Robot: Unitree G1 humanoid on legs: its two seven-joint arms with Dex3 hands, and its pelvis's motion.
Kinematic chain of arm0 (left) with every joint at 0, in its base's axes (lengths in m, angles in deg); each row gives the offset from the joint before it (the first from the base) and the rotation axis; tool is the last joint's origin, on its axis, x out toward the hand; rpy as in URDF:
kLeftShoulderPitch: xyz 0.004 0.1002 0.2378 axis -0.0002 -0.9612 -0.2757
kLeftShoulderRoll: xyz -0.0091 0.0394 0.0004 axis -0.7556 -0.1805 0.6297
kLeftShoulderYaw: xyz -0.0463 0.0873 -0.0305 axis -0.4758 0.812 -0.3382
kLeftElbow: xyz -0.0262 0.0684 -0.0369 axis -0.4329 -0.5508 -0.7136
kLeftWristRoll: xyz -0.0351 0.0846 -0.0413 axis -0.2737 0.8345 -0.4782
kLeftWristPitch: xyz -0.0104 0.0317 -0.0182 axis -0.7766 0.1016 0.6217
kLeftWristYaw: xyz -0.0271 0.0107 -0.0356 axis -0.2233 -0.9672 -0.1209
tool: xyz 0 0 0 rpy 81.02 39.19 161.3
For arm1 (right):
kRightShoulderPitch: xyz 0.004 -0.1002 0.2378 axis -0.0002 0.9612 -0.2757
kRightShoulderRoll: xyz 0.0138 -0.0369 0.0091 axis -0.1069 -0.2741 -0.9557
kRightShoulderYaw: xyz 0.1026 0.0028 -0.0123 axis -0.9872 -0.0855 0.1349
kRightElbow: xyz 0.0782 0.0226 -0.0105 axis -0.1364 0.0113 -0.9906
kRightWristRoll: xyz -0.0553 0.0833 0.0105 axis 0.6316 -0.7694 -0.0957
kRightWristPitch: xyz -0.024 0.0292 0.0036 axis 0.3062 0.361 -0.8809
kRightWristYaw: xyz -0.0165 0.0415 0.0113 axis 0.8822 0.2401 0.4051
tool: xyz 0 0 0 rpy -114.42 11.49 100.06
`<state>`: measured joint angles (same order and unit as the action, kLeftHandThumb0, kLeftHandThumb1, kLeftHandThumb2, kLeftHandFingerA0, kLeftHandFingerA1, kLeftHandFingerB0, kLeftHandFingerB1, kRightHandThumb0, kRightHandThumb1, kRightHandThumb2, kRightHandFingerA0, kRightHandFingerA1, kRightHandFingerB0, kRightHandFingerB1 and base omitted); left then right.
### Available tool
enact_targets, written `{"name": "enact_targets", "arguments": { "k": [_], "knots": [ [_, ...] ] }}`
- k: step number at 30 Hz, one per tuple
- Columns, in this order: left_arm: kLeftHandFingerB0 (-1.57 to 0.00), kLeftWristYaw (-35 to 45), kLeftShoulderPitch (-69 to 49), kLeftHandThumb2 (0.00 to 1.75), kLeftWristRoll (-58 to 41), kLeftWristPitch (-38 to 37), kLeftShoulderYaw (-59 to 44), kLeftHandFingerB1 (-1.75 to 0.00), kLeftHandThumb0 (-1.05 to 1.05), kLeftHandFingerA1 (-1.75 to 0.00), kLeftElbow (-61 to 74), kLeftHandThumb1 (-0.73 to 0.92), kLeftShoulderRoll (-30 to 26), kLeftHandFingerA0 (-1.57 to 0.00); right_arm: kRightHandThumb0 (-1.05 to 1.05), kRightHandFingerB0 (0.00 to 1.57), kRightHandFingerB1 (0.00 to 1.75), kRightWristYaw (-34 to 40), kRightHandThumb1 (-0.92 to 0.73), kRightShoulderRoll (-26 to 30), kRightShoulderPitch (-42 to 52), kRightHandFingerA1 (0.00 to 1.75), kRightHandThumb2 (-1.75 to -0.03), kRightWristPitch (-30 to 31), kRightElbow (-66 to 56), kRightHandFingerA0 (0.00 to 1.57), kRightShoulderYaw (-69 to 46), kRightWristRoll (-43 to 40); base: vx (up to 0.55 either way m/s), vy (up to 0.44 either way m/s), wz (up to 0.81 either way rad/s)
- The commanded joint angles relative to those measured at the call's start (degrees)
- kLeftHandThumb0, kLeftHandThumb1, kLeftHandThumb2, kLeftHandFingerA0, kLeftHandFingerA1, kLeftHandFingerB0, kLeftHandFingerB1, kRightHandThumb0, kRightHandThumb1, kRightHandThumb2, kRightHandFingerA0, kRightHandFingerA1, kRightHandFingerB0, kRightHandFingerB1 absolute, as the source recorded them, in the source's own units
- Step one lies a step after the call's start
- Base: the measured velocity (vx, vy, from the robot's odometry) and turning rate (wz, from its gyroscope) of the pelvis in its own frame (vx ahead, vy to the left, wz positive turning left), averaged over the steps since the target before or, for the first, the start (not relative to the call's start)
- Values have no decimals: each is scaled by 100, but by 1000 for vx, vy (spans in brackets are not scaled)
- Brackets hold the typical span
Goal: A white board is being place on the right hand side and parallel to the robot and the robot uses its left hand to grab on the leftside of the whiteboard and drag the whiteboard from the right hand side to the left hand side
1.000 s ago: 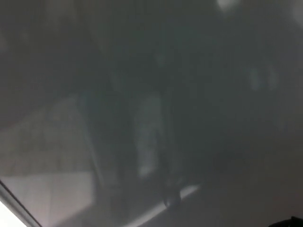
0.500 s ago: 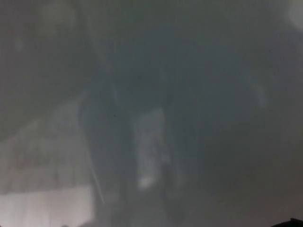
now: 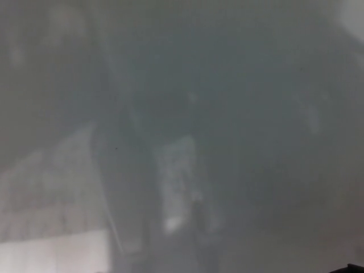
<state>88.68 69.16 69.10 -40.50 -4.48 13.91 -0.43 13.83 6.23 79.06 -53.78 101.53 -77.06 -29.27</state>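
Grey blur fills the head view; only a pale patch (image 3: 54, 250) shows lower left, and no hand or fingers can be made out

Hazy grey whiteboard (image 3: 239, 114), paler lower-left patch (image 3: 54, 250)

We look through a grey haze that blurs nearly everything. A pale, faintly gridded surface (image 3: 51, 187) fills the lower left, brighter along the bottom edge. A light vertical patch (image 3: 176, 182) stands near the centre, flanked by darker shapes we cannot identify. A brighter spot (image 3: 354, 17) glows at the upper right.
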Motion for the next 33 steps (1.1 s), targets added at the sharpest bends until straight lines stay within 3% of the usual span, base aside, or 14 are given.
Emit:
{"name": "enact_targets", "arguments": {
  "k": [1,9,10,11,12,13,19,20,21,25,27,29,30,33],
  "knots": [
    [-68,-19,-52,64,250,116,13,-84,4,-65,-175,81,-299,-53,-60,63,88,98,-74,100,33,121,-77,-37,12,78,21,39,0,0,0],
    [-65,-312,-257,63,212,-77,-146,-72,-1,-57,-165,79,-415,-52,-63,65,90,210,-74,80,57,120,-78,-76,56,76,59,66,0,0,0],
    [-56,-347,-293,62,180,-135,-197,-55,-8,-47,-167,77,-377,-48,-62,65,89,204,-74,76,51,120,-77,-22,59,76,51,50,0,0,0],
    [-26,-292,-326,92,95,-183,-282,-53,-11,-50,-184,50,-326,-16,-62,65,89,195,-73,58,52,120,-77,15,60,78,39,28,0,0,0],
    [-26,-268,-344,92,68,-203,-332,-53,-11,-50,-186,50,-301,-16,-62,65,89,192,-73,50,53,120,-77,31,61,78,34,18,0,0,0],
    [-2,-376,-480,72,-67,53,-486,-20,-20,-26,-68,49,-233,-1,-61,64,90,181,-72,45,70,120,-79,-42,63,77,38,19,0,0,0],
    [0,-1309,-1800,58,-686,396,-1631,0,-30,0,983,62,571,0,-61,63,90,55,-72,25,125,121,-77,-88,71,74,24,-39,0,0,0],
    [0,-1512,-2196,74,-913,260,-1995,0,-48,0,1169,50,968,0,-62,65,89,98,-73,19,117,120,-75,-26,67,76,16,-41,0,0,0],
    [0,-1624,-2518,58,-993,-20,-2225,0,-49,0,1268,61,1256,0,-63,63,88,113,-72,-2,129,120,-74,14,62,76,1,-61,0,0,0],
    [0,-2083,-3272,58,-829,-734,-2569,0,-47,0,1721,60,2000,0,-63,56,88,290,-75,56,233,119,-75,-76,33,69,67,70,0,0,0],
    [0,-2050,-3670,60,-1477,487,-3065,0,-26,0,1802,70,2443,0,-59,51,83,345,-74,62,309,121,-75,-99,16,67,74,83,0,0,0],
    [0,-1995,-4028,61,-1464,216,-3179,0,-27,-12,1955,74,2716,0,-59,48,82,366,-74,56,364,120,-76,-118,9,66,92,96,0,0,0],
    [0,-2083,-4171,81,-1357,30,-3161,0,-30,-16,1932,65,2838,-2,-61,47,82,315,-74,38,410,121,-76,-147,31,65,53,36,0,0,0],
    [0,-2301,-4354,77,-1044,-878,-3040,-1,-54,-10,1273,58,3132,0,-61,44,83,218,-73,25,496,121,-77,-116,27,65,-19,-69,0,0,-3]
  ]
}}
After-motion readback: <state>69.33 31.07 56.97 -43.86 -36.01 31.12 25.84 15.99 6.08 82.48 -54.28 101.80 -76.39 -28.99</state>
